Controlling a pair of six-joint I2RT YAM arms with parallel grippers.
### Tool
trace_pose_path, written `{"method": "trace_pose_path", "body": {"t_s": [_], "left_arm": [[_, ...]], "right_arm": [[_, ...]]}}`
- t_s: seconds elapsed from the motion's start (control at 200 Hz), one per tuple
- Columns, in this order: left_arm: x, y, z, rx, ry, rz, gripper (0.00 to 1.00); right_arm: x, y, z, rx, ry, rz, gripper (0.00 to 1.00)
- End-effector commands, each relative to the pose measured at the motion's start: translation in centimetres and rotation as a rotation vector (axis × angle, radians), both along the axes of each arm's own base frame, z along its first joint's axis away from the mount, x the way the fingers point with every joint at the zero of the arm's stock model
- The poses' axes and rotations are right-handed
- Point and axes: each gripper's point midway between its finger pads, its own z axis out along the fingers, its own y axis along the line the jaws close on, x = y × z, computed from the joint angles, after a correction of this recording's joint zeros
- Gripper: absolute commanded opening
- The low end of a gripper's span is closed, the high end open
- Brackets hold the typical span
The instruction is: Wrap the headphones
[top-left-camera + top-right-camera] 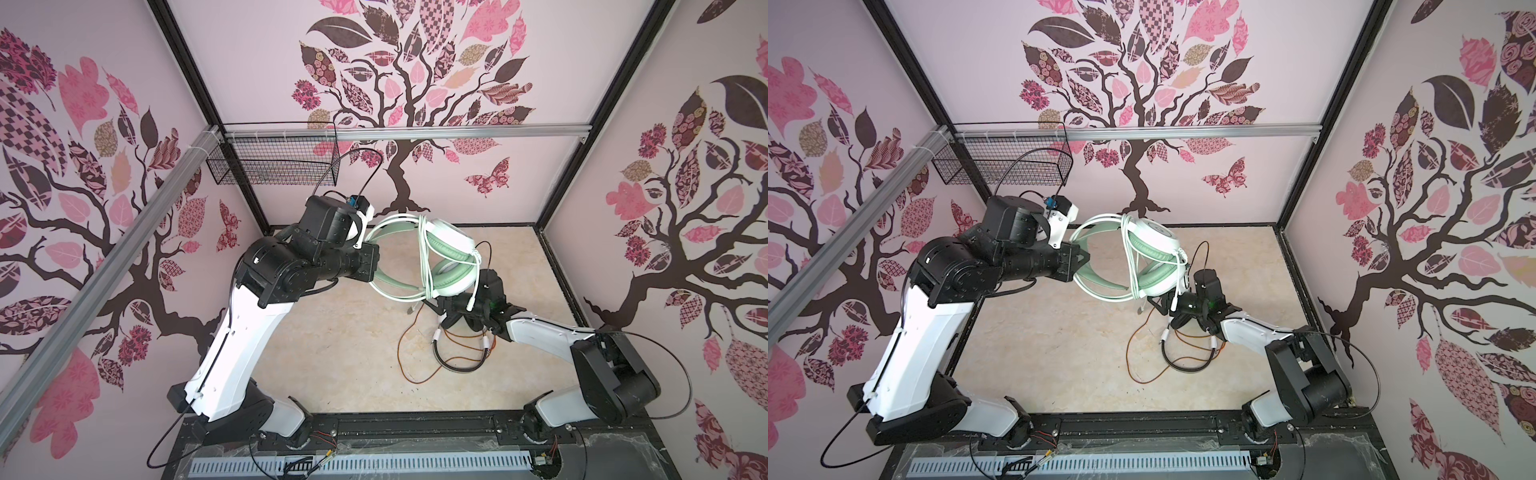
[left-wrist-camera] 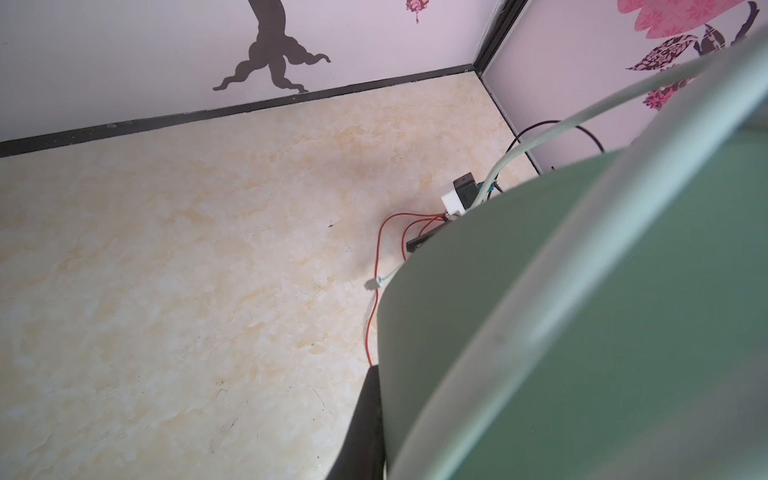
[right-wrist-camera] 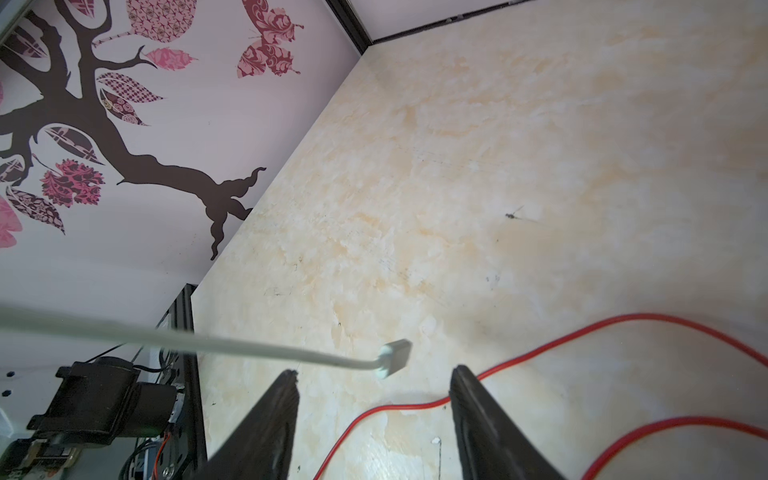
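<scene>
The left gripper (image 1: 374, 266) clamps the band of the mint-green headphones (image 1: 453, 253) above the table (image 1: 332, 332) (the 2nd pair (image 1: 455, 368) lies below, unwrapped), the right gripper (image 3: 374, 374) gapes empty by the dangling plug (image 3: 395, 357), and the untucked cord (image 1: 424, 257) could unwind.

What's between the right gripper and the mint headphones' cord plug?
Nothing. In the right wrist view the plug hangs free just past the tips of the open right gripper; the orange-red cord lies on the table below.
</scene>
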Motion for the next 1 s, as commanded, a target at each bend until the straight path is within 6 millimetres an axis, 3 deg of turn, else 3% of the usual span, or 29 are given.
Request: {"method": "trace_pose_path", "body": {"t_s": [0.0,0.255,0.445,0.685,0.995], "left_arm": [[-0.2,-0.5,4.2,-0.122,-0.097,-0.011,0.00],[-0.4,-0.5,5.1,-0.126,-0.110,-0.023,0.00],[-0.6,-0.2,5.6,-0.127,-0.121,-0.024,0.00],[-0.4,-0.1,5.6,-0.118,-0.130,-0.018,0.00],[-0.2,-0.3,5.7,-0.118,-0.133,-0.018,0.00]], "right_arm": [[-0.6,0.4,0.3,0.015,-0.029,0.045,0.65],[-3.7,3.8,0.5,0.117,-0.033,0.246,0.67],[-5.2,3.8,0.2,0.166,-0.042,0.265,0.71],[-5.0,2.7,-1.4,0.119,-0.041,0.193,0.74],[-3.2,1.9,-0.5,0.066,-0.090,0.067,0.75]]}}
